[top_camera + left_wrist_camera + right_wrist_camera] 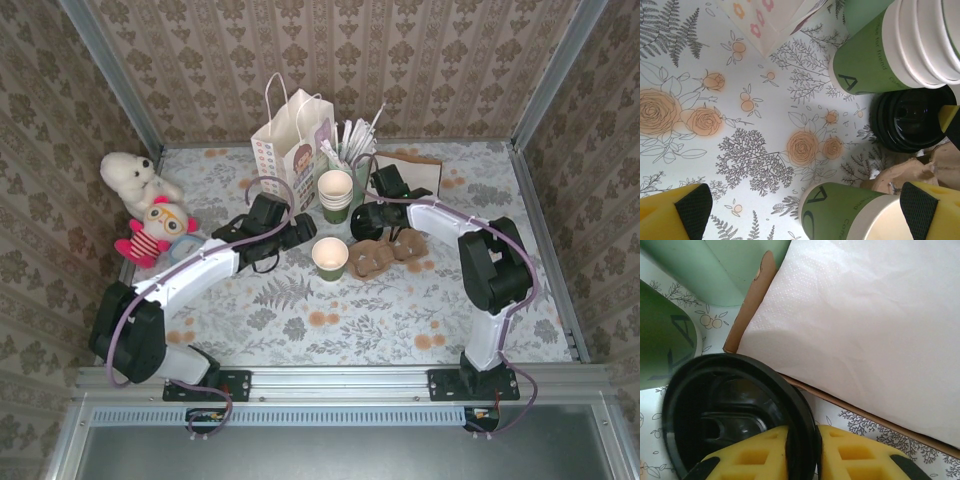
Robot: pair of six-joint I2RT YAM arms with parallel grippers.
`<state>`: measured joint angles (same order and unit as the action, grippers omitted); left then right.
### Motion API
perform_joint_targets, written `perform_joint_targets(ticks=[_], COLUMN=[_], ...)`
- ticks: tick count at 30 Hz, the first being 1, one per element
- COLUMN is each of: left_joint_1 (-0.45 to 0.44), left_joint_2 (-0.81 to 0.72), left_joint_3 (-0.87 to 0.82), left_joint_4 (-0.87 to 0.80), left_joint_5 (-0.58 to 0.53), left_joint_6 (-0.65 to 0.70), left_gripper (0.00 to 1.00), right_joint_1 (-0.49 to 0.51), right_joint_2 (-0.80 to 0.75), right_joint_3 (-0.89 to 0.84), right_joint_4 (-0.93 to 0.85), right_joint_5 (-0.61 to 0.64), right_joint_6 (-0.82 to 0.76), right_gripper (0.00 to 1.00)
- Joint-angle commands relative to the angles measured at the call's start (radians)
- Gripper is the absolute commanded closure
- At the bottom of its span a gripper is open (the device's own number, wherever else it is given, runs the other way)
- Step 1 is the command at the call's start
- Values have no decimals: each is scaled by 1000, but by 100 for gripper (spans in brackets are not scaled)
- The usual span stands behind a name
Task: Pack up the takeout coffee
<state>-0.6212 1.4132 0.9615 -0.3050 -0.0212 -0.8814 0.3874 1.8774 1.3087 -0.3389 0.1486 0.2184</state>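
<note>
You'll find the lid is glossy black plastic, smooth enough to catch reflections. The right tool has solid yellow fingers with cut-out openings and black grip pads. The napkin is white paper with a fine embossed grain, edged by plain brown card. The green cup is matt paper, and the surface looks smooth, printed and dull.

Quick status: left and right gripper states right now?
Left gripper: open, holding nothing.
Right gripper: shut on the rim of the round black plastic lid.
</note>
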Motion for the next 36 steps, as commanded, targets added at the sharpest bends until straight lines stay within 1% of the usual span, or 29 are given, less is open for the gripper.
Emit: perform_joint_targets(ticks=[1,3,9,13,16,19,22,24,29,33,36], left_joint_1=[2,2,2,2,0,-7,-20,-27,-33,-41,-47], left_joint_2=[16,19,14,0,-30,-55,-56,-43,6,31,50], left_joint_3=[36,37,34,25,15,31,76,112,198,228,248], left_joint_4=[-4,-5,-6,27,89,122,120,114,101,136,131], left_joint_5=[16,20,21,44,91,127,154,168,204,253,250], left_joint_6=[35,33,35,77,145,232,318,349,372,374,374], left_gripper=[0,0,0,0,0,0,0,0,4,7,11], right_joint_1=[6,6,8,17,45,86,135,170,229,262,275], right_joint_2=[-36,-32,-44,-99,-190,-288,-363,-398,-418,-399,-398], right_joint_3=[-20,-20,-22,-57,-125,-171,-175,-169,-106,-51,-31], right_joint_4=[4,6,16,50,126,174,177,176,119,66,55], right_joint_5=[22,22,19,54,112,165,238,254,278,317,319], right_joint_6=[2,1,1,-15,-63,-98,-105,-98,-58,-48,-33], right_gripper=[76,84,91,90,91,91,91,91,91,91,90])
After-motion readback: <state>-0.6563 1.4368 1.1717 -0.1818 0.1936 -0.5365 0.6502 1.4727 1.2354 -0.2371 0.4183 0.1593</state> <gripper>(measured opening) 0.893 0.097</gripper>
